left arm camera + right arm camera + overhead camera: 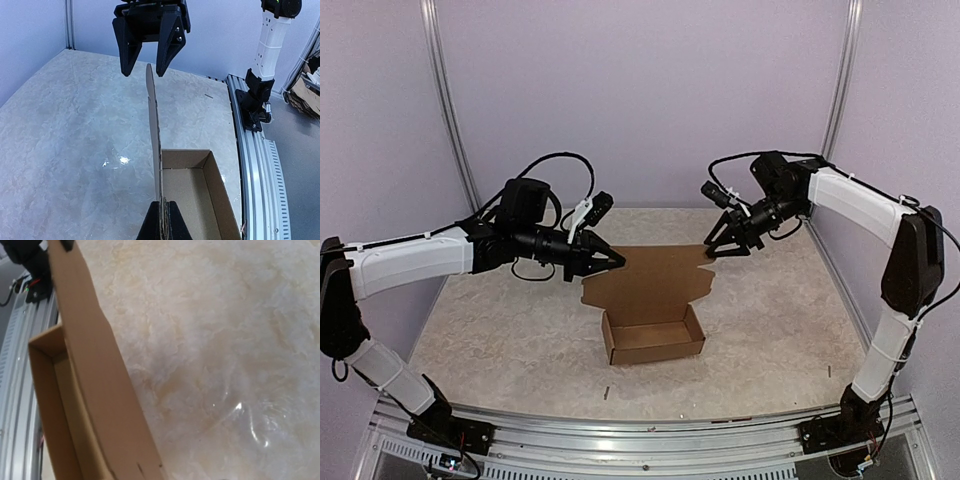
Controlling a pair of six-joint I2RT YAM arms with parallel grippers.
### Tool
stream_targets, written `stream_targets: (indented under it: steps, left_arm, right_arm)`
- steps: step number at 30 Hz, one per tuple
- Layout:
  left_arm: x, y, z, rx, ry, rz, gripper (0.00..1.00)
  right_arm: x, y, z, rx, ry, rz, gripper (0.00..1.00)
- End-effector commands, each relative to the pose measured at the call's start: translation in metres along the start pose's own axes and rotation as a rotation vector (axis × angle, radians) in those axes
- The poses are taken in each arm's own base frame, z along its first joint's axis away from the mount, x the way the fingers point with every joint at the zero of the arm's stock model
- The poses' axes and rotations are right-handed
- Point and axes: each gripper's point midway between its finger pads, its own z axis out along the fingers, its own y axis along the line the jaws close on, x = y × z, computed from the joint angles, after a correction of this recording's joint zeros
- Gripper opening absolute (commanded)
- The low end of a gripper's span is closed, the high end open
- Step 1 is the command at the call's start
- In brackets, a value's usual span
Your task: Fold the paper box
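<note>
We see the box (655, 340) mid-worktop (500, 330), its lid (650, 275) upright, with the long axis running left to right. Our left fingers (150, 229) pinch the lid's left end. Our right fingers (127, 47), parted and empty, hover on either side of its free right end.

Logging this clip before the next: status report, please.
Left fingers shut on box lid edge. Right fingers open around its far edge, not closed. Lid upright, box walls up. Nothing in the way.
</note>
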Motion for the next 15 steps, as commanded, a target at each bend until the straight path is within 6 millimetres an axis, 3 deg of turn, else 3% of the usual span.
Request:
stream_targets:
  steps: [1, 4, 15]
  left_arm:
    - [-0.008, 0.006, -0.005, -0.045, -0.03, 0.011, 0.0]
    - [-0.009, 0.009, -0.003, -0.062, -0.032, 0.005, 0.0]
    - [-0.023, 0.027, 0.014, -0.242, -0.027, 0.028, 0.0]
  right_arm:
    - [-0.004, -0.007, 0.008, 0.011, 0.002, 0.021, 0.37]
    - [-0.004, -0.011, 0.013, 0.019, 0.008, 0.041, 0.24]
    - [-0.012, -0.051, 0.013, 0.229, 0.01, 0.182, 0.02]
